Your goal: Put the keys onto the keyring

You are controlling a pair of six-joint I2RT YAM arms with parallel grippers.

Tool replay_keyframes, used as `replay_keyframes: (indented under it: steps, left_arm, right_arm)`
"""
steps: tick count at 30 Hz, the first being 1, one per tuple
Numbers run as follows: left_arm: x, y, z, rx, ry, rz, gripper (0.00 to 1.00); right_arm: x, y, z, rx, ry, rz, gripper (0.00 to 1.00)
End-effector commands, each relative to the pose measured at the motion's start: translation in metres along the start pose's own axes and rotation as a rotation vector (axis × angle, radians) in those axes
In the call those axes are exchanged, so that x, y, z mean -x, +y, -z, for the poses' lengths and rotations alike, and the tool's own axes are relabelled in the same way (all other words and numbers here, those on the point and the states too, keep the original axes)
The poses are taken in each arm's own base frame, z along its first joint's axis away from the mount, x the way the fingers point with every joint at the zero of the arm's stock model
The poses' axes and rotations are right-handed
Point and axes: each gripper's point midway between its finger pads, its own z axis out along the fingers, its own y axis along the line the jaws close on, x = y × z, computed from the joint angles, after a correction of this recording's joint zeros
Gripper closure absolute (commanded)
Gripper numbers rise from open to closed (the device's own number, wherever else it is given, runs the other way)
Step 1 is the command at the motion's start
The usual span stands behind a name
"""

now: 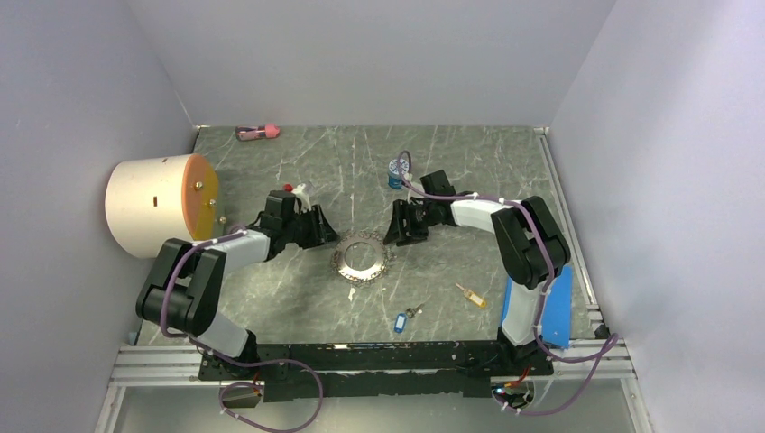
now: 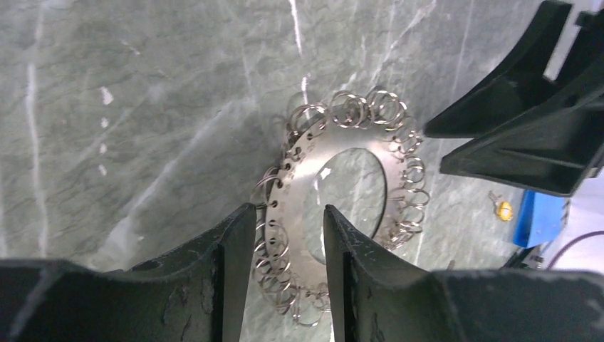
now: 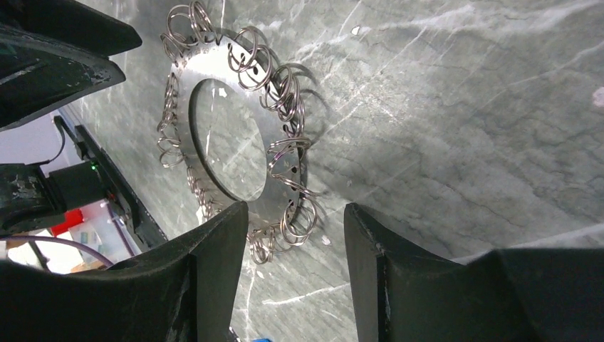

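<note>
Flat on the marbled table (image 1: 289, 307), the keyring (image 2: 295, 187), a steel disc fringed with small wire loops, lies between both tools. The left gripper (image 2: 287, 214) straddles its rim with jaws narrowly parted and nothing clamped. The right gripper (image 3: 295, 208) stands wider over the opposite rim, also empty. Nearer the arm bases than the keyring lie the blue-tagged key (image 1: 400, 322) and the yellow-headed key (image 1: 471, 295), apart from each other. Beyond the keyring stands a blue jar (image 1: 395, 173).

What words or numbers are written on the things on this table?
None can be read anywhere.
The little blue jar is too small and blurred to tell whether it bears a label.
The blue key tag and the metal keyring show no writing.
</note>
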Motion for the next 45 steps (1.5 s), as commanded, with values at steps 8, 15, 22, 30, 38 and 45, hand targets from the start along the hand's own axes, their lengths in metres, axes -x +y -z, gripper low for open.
replay_keyframes:
  steps: [8, 15, 22, 30, 38, 45]
  left_arm:
    - [0.025, -0.035, -0.004, -0.108, -0.024, -0.017, 0.57]
    - [0.019, -0.026, 0.008, -0.052, -0.032, -0.038, 0.58]
    - [-0.008, -0.013, 0.028, 0.006, 0.001, -0.017, 0.58]
    - [-0.050, 0.001, 0.045, 0.051, 0.048, 0.113, 0.56]
    - [-0.064, -0.001, 0.030, 0.005, 0.073, 0.192, 0.58]
    - [-0.048, -0.004, 0.011, -0.008, 0.072, 0.178, 0.68]
  right_arm:
    - [0.035, 0.018, -0.003, 0.001, -0.074, 0.049, 0.44]
    - [0.056, 0.026, 0.001, -0.048, -0.096, 0.088, 0.46]
    - [0.039, 0.051, 0.000, -0.046, -0.059, 0.160, 0.47]
    - [0.013, 0.044, -0.006, -0.084, -0.010, 0.159, 0.48]
    - [-0.017, 0.022, -0.010, -0.163, 0.072, 0.173, 0.54]
    - [-0.044, 0.028, -0.007, -0.127, 0.136, 0.169, 0.74]
